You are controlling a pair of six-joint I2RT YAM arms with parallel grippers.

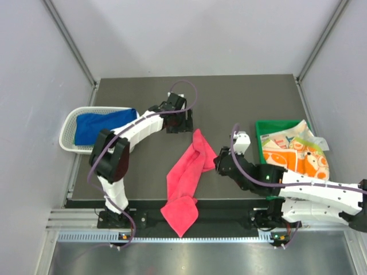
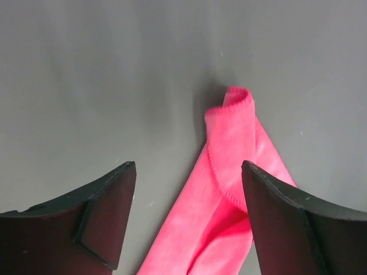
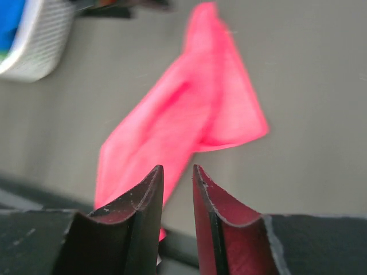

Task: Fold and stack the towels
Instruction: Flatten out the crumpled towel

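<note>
A pink-red towel point(image 1: 189, 172) lies as a long crumpled strip on the dark table, its near end hanging over the front edge. My left gripper point(image 1: 179, 127) is open and empty, just above the towel's far tip; in the left wrist view the towel point(image 2: 229, 149) runs between and under the spread fingers point(image 2: 188, 166). My right gripper point(image 1: 219, 163) is beside the towel's right edge, only narrowly open and empty point(image 3: 178, 167), with the towel point(image 3: 183, 114) beyond its tips. A blue towel point(image 1: 97, 126) lies in the basket. A letter-print towel point(image 1: 287, 140) and an orange dotted towel point(image 1: 307, 163) lie on the tray.
A white mesh basket point(image 1: 67, 134) stands at the table's left edge and also shows in the right wrist view point(image 3: 34, 40). A green tray point(image 1: 261, 129) sits at the right edge. Grey walls enclose the table on three sides.
</note>
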